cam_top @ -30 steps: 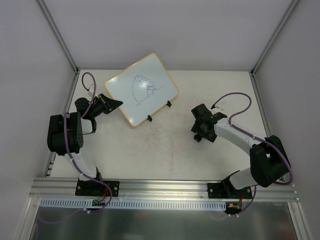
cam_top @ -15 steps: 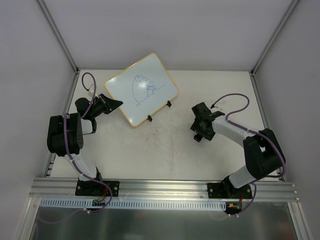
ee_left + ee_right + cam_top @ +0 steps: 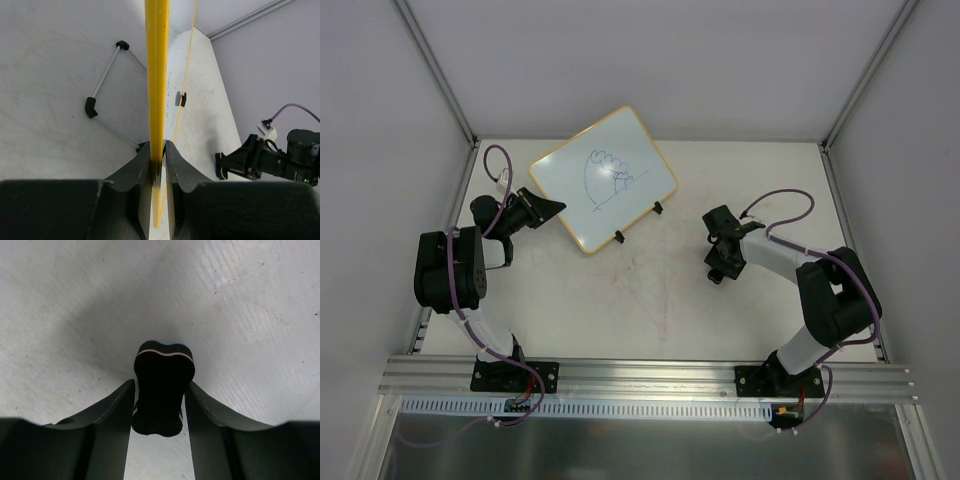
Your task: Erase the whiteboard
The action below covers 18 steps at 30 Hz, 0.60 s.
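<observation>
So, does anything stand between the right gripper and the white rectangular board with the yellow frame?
Nothing visible does; only tabletop separates the right gripper, part open around a small black block, from the yellow-framed white board.

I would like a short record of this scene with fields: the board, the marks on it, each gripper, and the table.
board: whiteboard, yellow frame, at the far left of the table
marks: blue pen scribble, not yet erased
left gripper: shut on the whiteboard's yellow edge
right gripper: pointing down at the table, fingers part open around a small black block
small black block: on the table, probably the eraser
table: white, lightly scuffed
</observation>
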### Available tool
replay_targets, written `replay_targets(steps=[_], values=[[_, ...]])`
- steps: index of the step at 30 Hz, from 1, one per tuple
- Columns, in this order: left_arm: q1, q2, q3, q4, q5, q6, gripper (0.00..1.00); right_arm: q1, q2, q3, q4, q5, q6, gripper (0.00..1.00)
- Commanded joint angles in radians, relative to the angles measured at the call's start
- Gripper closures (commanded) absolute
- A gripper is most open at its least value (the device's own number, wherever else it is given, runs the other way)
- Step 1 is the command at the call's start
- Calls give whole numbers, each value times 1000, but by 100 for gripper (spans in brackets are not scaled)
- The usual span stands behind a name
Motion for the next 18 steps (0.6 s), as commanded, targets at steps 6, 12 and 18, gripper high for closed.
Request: replay_targets(steps=[6,12,18], values=[[-12,-36,-13,-10,-25,44,88,-7,-10,16,15,23,-9,46],[-12,-58,-16,-44,-34,62,88,-7,-12,20,15,22,-12,47],[-12,-55,-14,-50,-36,67,88,-9,-24,22,10,17,-6,48]])
